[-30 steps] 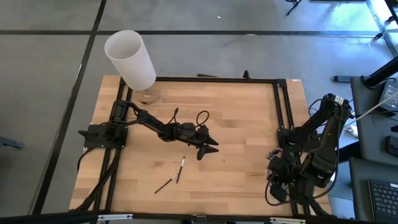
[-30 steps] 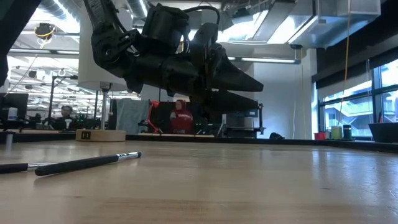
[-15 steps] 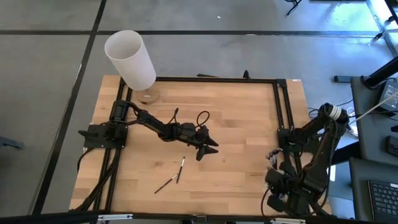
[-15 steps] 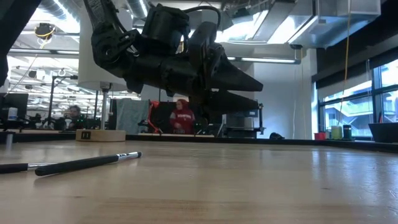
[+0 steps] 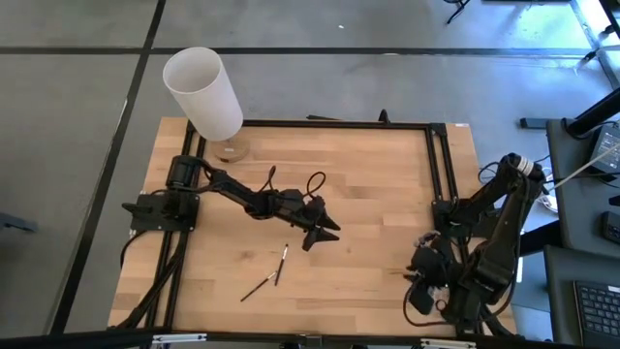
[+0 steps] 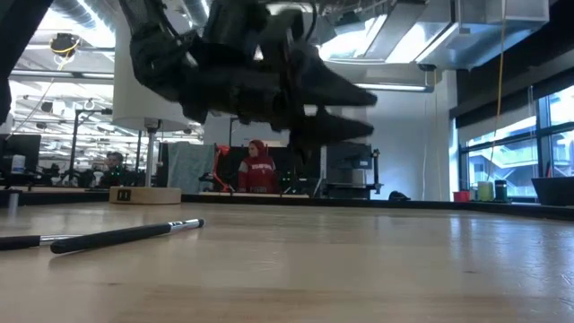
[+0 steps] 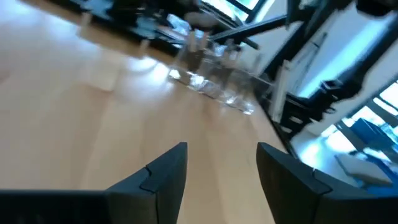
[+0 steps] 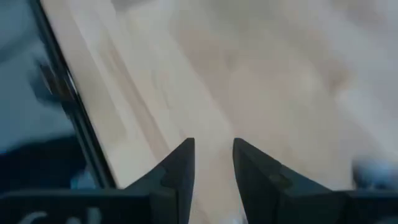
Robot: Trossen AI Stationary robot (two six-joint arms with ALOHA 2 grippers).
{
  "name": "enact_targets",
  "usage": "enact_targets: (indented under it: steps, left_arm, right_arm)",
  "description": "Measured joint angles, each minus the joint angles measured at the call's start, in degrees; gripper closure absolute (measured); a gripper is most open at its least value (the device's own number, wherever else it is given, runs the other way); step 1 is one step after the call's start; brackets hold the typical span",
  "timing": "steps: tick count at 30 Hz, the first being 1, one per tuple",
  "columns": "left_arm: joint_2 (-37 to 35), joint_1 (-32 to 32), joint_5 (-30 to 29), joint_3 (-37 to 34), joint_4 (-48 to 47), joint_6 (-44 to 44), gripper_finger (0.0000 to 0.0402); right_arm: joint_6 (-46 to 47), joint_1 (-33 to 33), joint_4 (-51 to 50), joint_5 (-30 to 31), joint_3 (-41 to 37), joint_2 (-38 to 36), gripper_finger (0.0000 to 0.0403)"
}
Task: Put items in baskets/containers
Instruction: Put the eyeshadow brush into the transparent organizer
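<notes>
Two thin black-handled brushes lie flat on the wood near the table's middle: one (image 5: 282, 262) with a pale tip, the other (image 5: 256, 287) just nearer the near edge. In the low view they are at the left (image 6: 126, 234) (image 6: 27, 240). My left gripper (image 5: 329, 231) (image 6: 368, 109) (image 7: 221, 168) hovers open above the table, to the right of the brushes and a little farther back, touching nothing. A clear plastic holder (image 7: 211, 87) stands by the table's right rail. My right gripper (image 5: 415, 283) (image 8: 213, 162) is open over the right near corner.
A white cylindrical lamp (image 5: 203, 92) on a round wooden base (image 6: 143, 195) stands at the far left corner. A black rail frame (image 5: 438, 174) borders the table. Cables (image 5: 315, 182) loop over the left arm. People show in the room behind (image 6: 260, 170).
My left gripper has risen a little above the table and stays open. My right arm has shifted at the right near corner, its gripper ending slightly farther toward the table's left. The brushes have not moved.
</notes>
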Motion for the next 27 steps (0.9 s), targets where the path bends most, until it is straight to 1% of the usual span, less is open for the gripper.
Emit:
enact_targets:
  steps: [3, 5, 7, 9, 11, 13, 15, 18, 22, 25, 27]
  left_arm:
    - [-3.7, -1.0, -0.3, 0.0, -5.2, 3.4, 0.0224]
    - [-7.1, -1.8, -2.6, 0.0, -12.2, 6.2, 0.0231]
    - [-11.2, -2.9, -7.8, 0.0, -21.4, 9.1, 0.0238]
    - [-15.1, -4.3, -15.1, 0.0, -30.5, 10.7, 0.0243]
    - [-18.5, -5.9, -22.2, 0.0, -39.2, 9.9, 0.0246]
    - [-21.1, -7.7, -27.7, 0.1, -46.1, 6.3, 0.0248]
    - [-22.8, -9.9, -32.0, 0.1, -52.9, 1.7, 0.0249]
    - [-23.1, -13.3, -35.3, 0.1, -60.1, -5.3, 0.0249]
    - [-22.8, -15.9, -35.9, 0.1, -64.9, -16.9, 0.0249]
    - [-22.7, -16.9, -35.4, 0.1, -66.5, -27.5, 0.0249]
    - [-22.7, -17.6, -34.5, 0.1, -67.6, -32.9, 0.0249]
  right_arm:
    - [-5.5, -0.8, -0.7, 9.9, 2.3, -0.3, 0.0298]
    - [-9.7, -1.7, -0.6, 15.5, 3.0, -0.3, 0.0301]
    - [-13.6, -3.3, -0.6, 19.9, 2.9, -0.3, 0.0302]
    - [-17.3, -5.5, -0.7, 24.2, 1.9, -0.3, 0.0302]
    - [-19.6, -8.0, -0.3, 29.8, 0.0, -0.2, 0.0302]
    - [-22.0, -11.2, 0.6, 33.5, -2.2, -0.2, 0.0302]
    - [-23.7, -15.1, 0.9, 33.5, -3.7, -0.2, 0.0302]
    - [-25.8, -21.7, 1.3, 30.5, -4.9, -0.2, 0.0302]
    - [-32.6, -28.5, 3.7, 27.4, -4.9, -0.2, 0.0302]
    - [-37.6, -32.0, 5.6, 24.8, -4.9, -0.2, 0.0302]
    - [-39.7, -33.9, 6.4, 21.8, -4.9, -0.2, 0.0302]
